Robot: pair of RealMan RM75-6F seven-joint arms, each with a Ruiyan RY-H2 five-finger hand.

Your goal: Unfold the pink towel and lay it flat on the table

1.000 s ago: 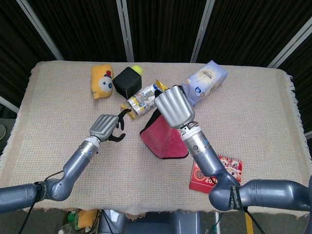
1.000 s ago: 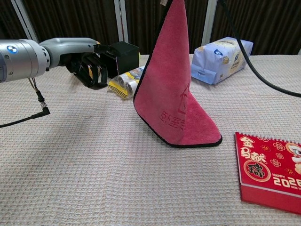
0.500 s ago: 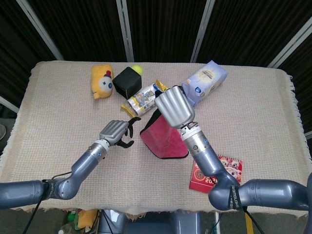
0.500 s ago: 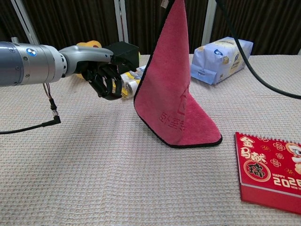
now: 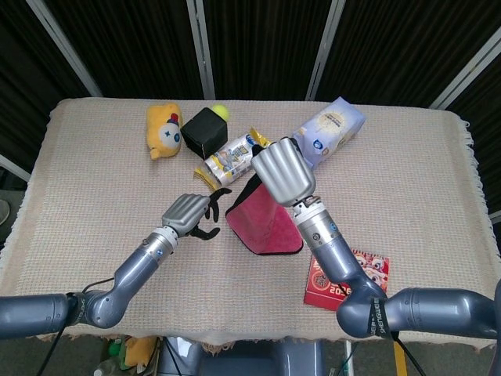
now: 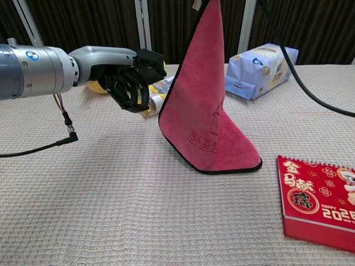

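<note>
The pink towel (image 6: 204,105) hangs as a tall folded cone, its lower edge resting on the table; in the head view the towel (image 5: 262,219) shows below my right hand (image 5: 283,174), which holds its top corner high up. The right hand itself is out of the chest view. My left hand (image 5: 190,213) hovers just left of the towel, fingers apart and curled, holding nothing. In the chest view the left hand (image 6: 130,83) sits close to the towel's left edge, a small gap between them.
Behind the towel lie a snack packet (image 5: 228,159), a black box (image 5: 203,131), a yellow ball (image 5: 221,112), a yellow plush toy (image 5: 163,131) and a white-blue bag (image 5: 330,131). A red calendar (image 6: 317,200) lies at the front right.
My left hand has moved right, from well left of the towel to just beside its left edge. The right hand and the towel have barely shifted.
</note>
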